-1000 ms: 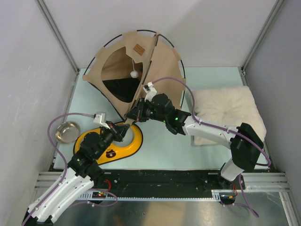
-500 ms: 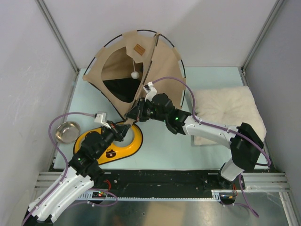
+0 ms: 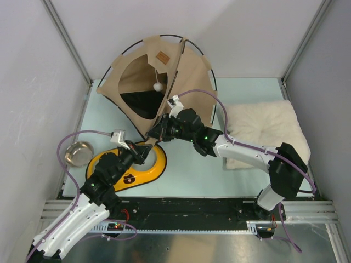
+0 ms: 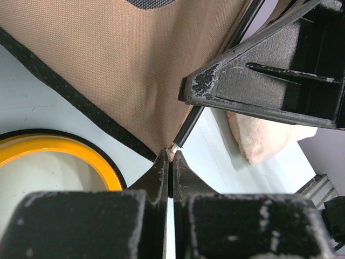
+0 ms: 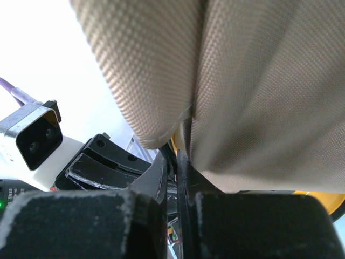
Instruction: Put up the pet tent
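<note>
At back the pet tent, feeder before it, pillow right, bowl left

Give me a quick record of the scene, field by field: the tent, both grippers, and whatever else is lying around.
tent: pet tent at the back, opening toward the overhead camera, white pom-pom in the opening
left gripper: shut, pinching the tent's near fabric corner
right gripper: shut on the tent's poled edge just above that corner
feeder: yellow feeder, front left, partly under the left arm
bowl: steel bowl, outside the feeder, to its left
pillow: cream pillow, right side
</note>
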You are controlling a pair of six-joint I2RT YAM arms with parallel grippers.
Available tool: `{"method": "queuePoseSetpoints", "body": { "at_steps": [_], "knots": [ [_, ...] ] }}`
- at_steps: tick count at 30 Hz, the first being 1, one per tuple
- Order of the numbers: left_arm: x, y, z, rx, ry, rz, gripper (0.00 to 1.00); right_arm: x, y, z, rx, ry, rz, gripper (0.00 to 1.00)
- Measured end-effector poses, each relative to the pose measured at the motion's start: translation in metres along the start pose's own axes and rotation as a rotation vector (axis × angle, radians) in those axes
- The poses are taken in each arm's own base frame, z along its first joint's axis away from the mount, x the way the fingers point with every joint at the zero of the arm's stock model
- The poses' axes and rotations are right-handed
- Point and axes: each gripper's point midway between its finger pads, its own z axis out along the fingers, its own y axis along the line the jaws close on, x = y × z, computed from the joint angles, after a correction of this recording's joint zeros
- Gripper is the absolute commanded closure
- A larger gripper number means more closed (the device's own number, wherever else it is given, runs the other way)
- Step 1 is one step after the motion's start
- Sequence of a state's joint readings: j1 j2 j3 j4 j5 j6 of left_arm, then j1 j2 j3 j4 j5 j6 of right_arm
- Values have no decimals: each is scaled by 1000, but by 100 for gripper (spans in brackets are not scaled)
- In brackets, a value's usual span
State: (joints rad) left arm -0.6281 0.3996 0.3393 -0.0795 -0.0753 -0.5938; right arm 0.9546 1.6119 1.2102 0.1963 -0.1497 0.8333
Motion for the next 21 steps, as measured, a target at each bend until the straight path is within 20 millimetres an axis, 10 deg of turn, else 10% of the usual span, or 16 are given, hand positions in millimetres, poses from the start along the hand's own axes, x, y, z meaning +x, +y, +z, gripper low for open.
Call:
{"method": "queuePoseSetpoints", "body": {
  "at_steps": [21],
  "knots": [
    [0, -1, 1, 4, 1, 0, 100, -2, -4, 0, 32, 3, -27, 100]
  ]
}}
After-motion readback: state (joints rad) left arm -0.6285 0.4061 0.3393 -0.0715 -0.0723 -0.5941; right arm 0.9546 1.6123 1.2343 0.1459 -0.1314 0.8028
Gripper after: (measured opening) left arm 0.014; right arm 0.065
